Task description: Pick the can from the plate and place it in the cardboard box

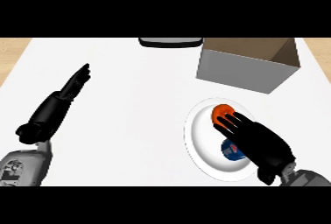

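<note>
A white plate (202,146) lies on the counter at the lower right. On it, a blue can (230,151) shows only in part, under my right hand (264,142). An orange round thing (220,112) sits at the plate's far side. My right hand stretches over the plate with fairly straight fingers, and the fingertips (226,121) overlap the orange thing. I cannot tell whether the hand touches the can. The cardboard box (244,70) stands open-topped just beyond the plate. My left hand (65,95) rests open at the left, fingers pointing away.
A dark, flat object (169,42) sits at the counter's far edge, left of the box. Wooden strips show past the counter's left edge (13,57) and at its far right corner.
</note>
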